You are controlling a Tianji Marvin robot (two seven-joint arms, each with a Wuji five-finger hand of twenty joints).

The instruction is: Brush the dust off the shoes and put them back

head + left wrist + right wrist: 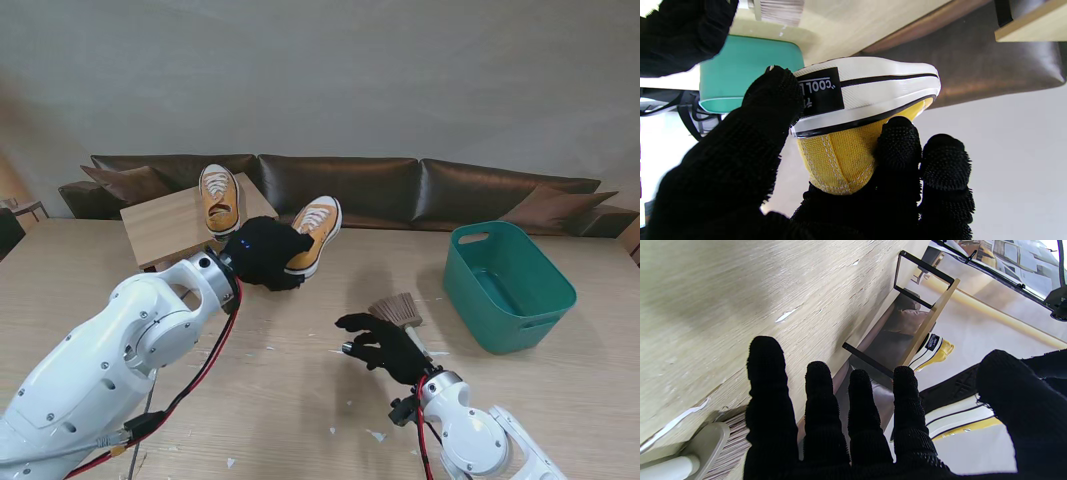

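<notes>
The left hand [265, 252], in a black knitted glove, is closed around the heel of a yellow canvas shoe with a white rubber sole [316, 232], holding it clear of the pale wooden bench [300, 400]; in the left wrist view thumb and fingers [898, 143] pinch the heel from both sides. The shoe's long axis runs from the hand toward one o'clock, toe pointing away from me. Its yellow canvas twin [219, 198] sits on a raised light wooden shelf board [160, 225] at about eleven o'clock from the held shoe. The right hand [385, 345] holds nothing, fingers spread wide, palm facing sideways. The white-handled brush with tan bristles [400, 312] lies just beside it at roughly one o'clock, not touching the fingers, which are held above the bench. The right hand is plainly the nearer one to the brush, but setting the shoe down looks like the next step. A teal plastic tub [508, 285] stands well apart to the right.
</notes>
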